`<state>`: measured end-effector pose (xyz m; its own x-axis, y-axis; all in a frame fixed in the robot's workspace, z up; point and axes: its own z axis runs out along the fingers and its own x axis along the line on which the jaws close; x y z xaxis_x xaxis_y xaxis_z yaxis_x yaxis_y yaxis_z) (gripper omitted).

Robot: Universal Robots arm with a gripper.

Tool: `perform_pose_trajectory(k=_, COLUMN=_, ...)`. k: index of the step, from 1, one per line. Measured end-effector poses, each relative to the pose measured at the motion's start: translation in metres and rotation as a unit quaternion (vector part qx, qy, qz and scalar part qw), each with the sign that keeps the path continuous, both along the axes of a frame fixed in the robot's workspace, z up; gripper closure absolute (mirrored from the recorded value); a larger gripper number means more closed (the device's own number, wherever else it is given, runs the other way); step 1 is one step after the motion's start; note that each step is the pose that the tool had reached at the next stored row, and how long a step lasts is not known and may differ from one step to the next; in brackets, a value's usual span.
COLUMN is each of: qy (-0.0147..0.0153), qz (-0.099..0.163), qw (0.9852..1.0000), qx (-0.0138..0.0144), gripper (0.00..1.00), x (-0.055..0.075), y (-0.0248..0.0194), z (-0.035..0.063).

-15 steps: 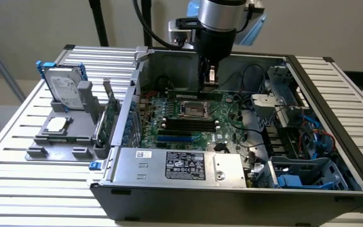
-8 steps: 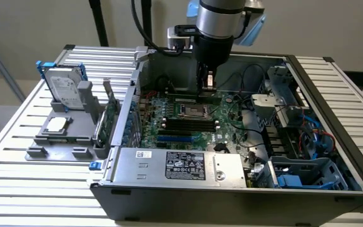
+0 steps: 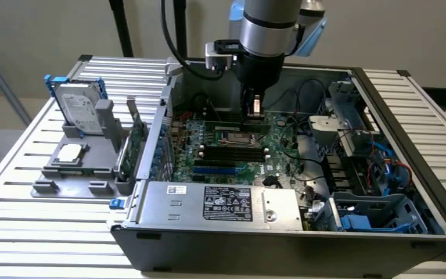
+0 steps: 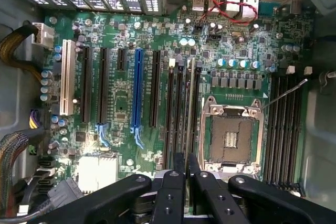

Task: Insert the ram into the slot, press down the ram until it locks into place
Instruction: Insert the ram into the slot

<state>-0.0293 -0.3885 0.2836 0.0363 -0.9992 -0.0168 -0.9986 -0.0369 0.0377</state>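
Observation:
My gripper [image 3: 254,111] hangs low inside the open computer case over the green motherboard [image 3: 207,131]. In the wrist view its black fingers [image 4: 169,192] stand nearly together, shut on the ram [image 4: 188,108]. The ram appears edge-on as a thin pale strip. It lies along the bank of long black memory slots [image 4: 179,114] beside the silver processor socket [image 4: 231,137]. In the exterior view the ram [image 3: 241,125] is a green strip right under the fingertips, a little above the board. The ram is not yet seated.
A second bank of black slots [image 4: 286,124] lies on the far side of the socket. A blue socket [image 4: 138,90] and black card slots sit further off. Outside the case, a tall green card [image 3: 135,145] and a hard drive [image 3: 79,110] stand on a grey holder.

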Motion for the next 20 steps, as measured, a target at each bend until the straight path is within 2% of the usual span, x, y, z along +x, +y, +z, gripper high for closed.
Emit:
perform_pose_trajectory(k=8, qy=0.0000, qz=0.008, qw=1.0000, qx=-0.0001, gripper=0.87, x=0.000, y=-0.0009, z=-0.0144)
perform_pose_trajectory(k=16, qy=0.0001, qz=0.013, qw=0.9999, qx=-0.0007, gripper=0.87, x=0.000, y=-0.0048, z=-0.0265)
perform_pose_trajectory(k=18, qy=0.0000, qz=0.013, qw=0.9999, qx=-0.0020, gripper=0.87, x=0.000, y=-0.0057, z=-0.0287)
perform_pose_trajectory(k=20, qy=0.0001, qz=0.013, qw=0.9999, qx=-0.0056, gripper=0.87, x=0.000, y=-0.0058, z=-0.0305)
